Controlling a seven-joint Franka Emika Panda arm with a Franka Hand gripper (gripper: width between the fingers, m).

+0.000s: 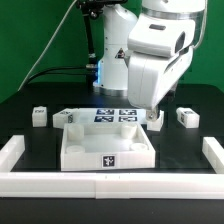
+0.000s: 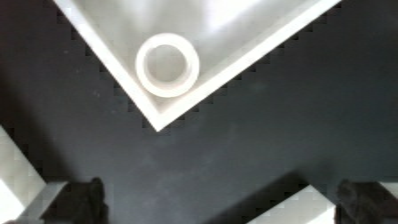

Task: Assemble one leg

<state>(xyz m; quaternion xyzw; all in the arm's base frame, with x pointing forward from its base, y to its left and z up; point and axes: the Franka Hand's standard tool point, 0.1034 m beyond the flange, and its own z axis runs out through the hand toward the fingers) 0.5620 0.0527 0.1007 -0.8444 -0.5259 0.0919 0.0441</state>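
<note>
The white square panel (image 1: 105, 147) lies in the middle of the black table with a marker on its front wall. Two legs (image 1: 40, 117) (image 1: 63, 117) stand to the exterior view's left of it, and two more (image 1: 160, 120) (image 1: 185, 117) to its right. My gripper (image 1: 151, 106) hangs just beyond the panel's far right corner, close to the nearer right leg. In the wrist view the gripper (image 2: 217, 205) is open and empty. Its dark fingertips (image 2: 71, 200) stand wide apart over the black table. The panel's corner with its round hole (image 2: 166, 65) shows ahead of them.
The marker board (image 1: 112, 115) lies behind the panel. A low white wall (image 1: 110, 186) runs along the front, with side pieces at the left (image 1: 14, 153) and right (image 1: 212, 153). A white edge (image 2: 313, 203) shows beside one fingertip; I cannot tell what it is.
</note>
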